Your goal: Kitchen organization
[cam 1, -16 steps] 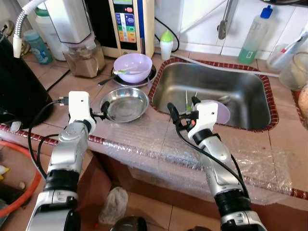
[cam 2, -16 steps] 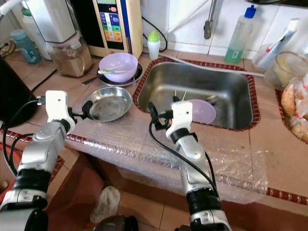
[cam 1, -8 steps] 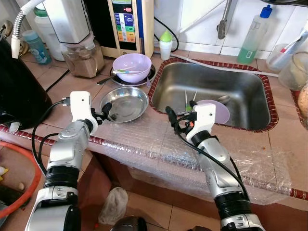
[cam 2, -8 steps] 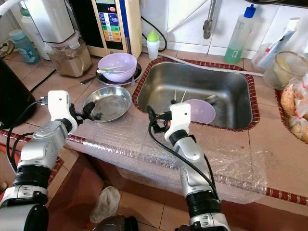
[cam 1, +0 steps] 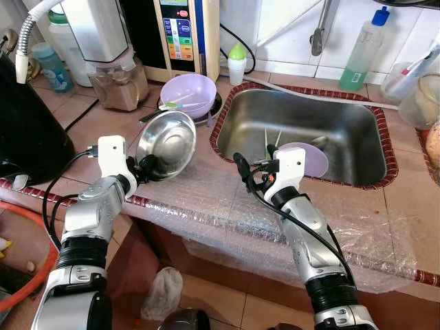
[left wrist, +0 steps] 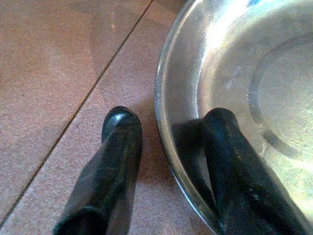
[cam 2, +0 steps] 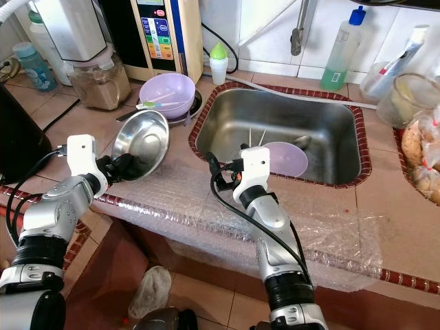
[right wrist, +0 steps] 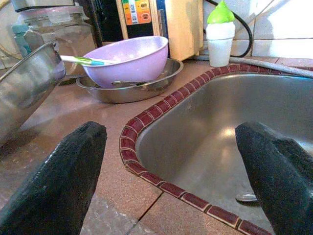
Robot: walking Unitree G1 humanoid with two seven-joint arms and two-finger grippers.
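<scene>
At left-centre of the frame my left gripper [cam 1: 146, 167] straddles the steel bowl's [cam 1: 167, 143] near rim, bowl tipped up; my right gripper [right wrist: 168, 171], fingers spread, faces the sink [cam 1: 302, 134].

Even daylight fills the head views, bright and fairly sharp, with soft shadows under things. The sink [cam 1: 302, 130] shows pale sheen on its steel floor, and the plastic wrap [cam 1: 227, 206] on the surface edge glints white. The steel bowl [cam 1: 167, 144] mirrors light across its tilted inside. The left wrist view is warm-toned; glare washes out the bowl's upper rim, and the near fingers [left wrist: 113, 161] look soft. In the right wrist view the close fingers [right wrist: 63, 181] blur dark, while the purple bowl [right wrist: 129, 58] behind stays crisp.
</scene>
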